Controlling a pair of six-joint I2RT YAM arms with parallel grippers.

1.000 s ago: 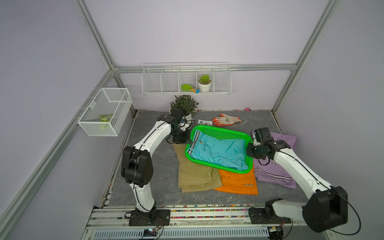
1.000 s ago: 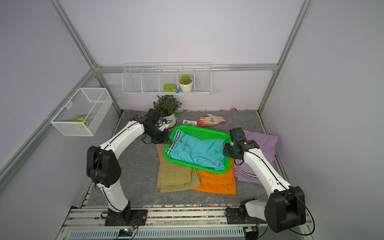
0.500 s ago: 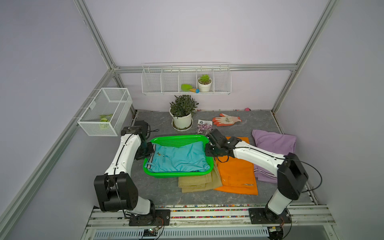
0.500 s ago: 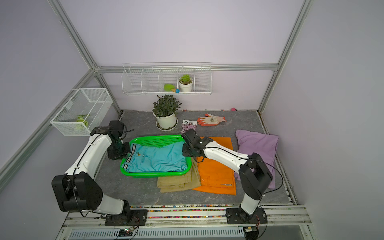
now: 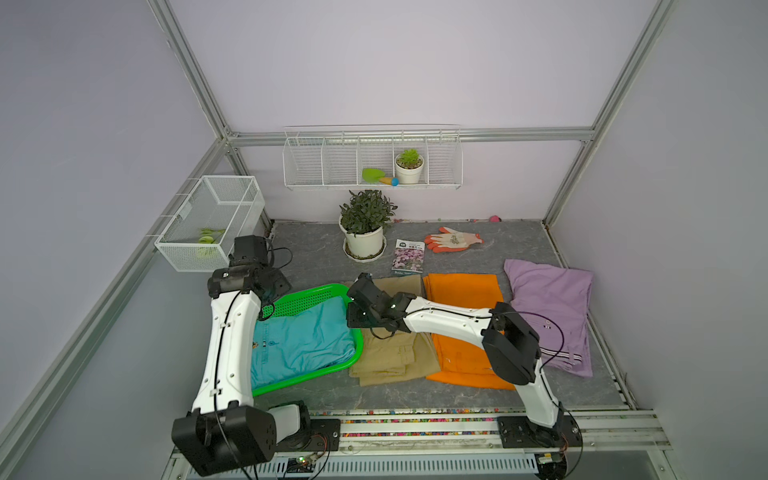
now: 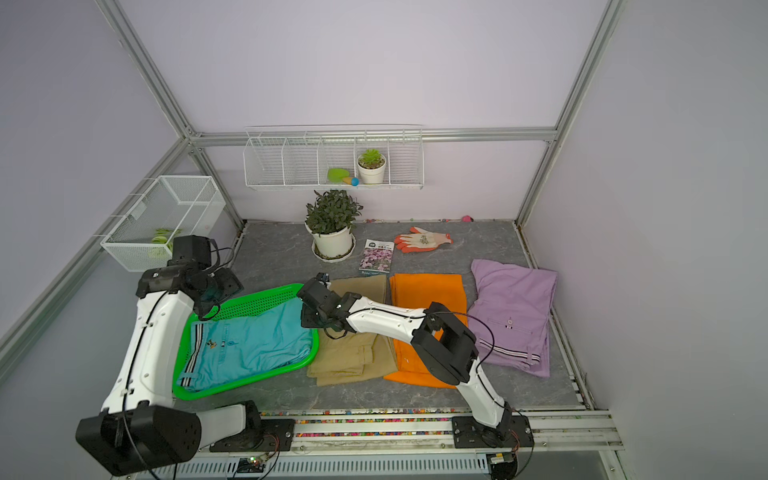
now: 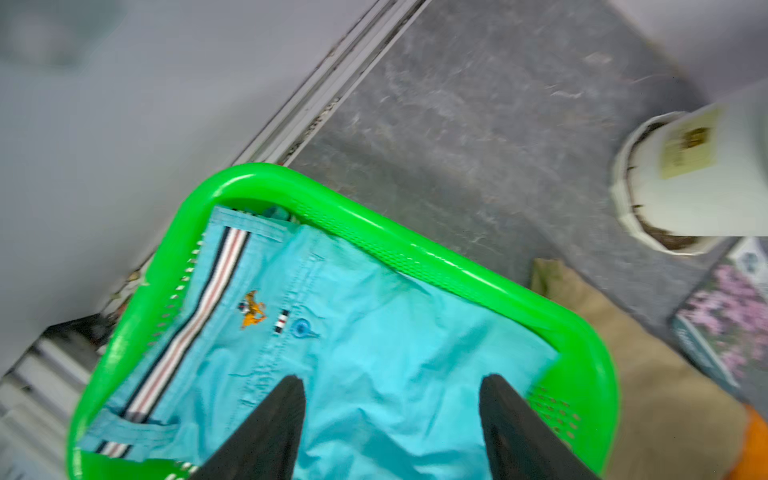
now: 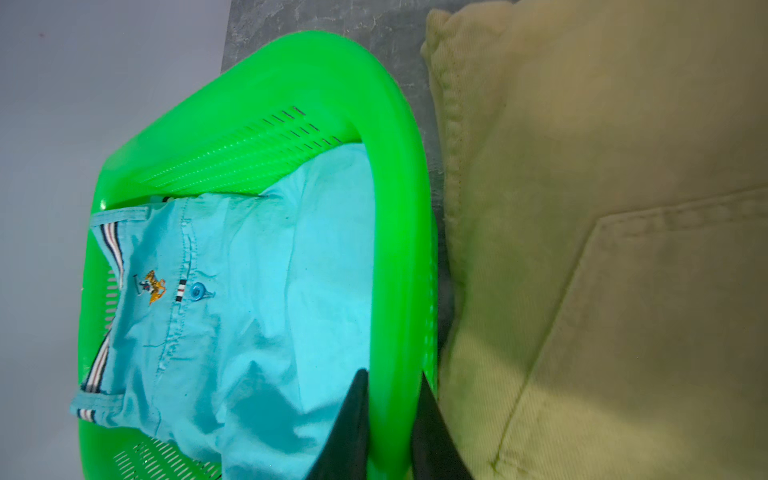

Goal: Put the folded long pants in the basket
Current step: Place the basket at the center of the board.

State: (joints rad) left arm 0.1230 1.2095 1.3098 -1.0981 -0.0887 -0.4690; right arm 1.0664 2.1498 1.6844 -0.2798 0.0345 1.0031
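The green basket (image 5: 316, 287) lies at the table's front left with the folded teal pants (image 5: 303, 340) inside it. My right gripper (image 8: 392, 378) is shut on the basket's right-hand rim (image 8: 399, 208), beside the khaki pants (image 5: 395, 353). My left gripper (image 7: 390, 382) is open above the teal pants (image 7: 374, 332), near the basket's far left corner, with nothing between its fingers. To the right, flat on the table, lie the orange pants (image 5: 461, 299) and then the lilac pants (image 5: 548, 299). My right forearm crosses over the khaki and orange pairs.
At the back stand a potted plant (image 5: 365, 232), a seed packet (image 5: 409, 257) and an orange-and-white glove (image 5: 453, 241). A white wire basket (image 5: 212, 220) hangs on the left wall close above my left wrist. A wire shelf (image 5: 372, 162) hangs on the back wall.
The basket with the teal pants has slid left and toward the front, off the khaki and orange pants, and turned. My left gripper has opened and let go of the rim. The right still holds.
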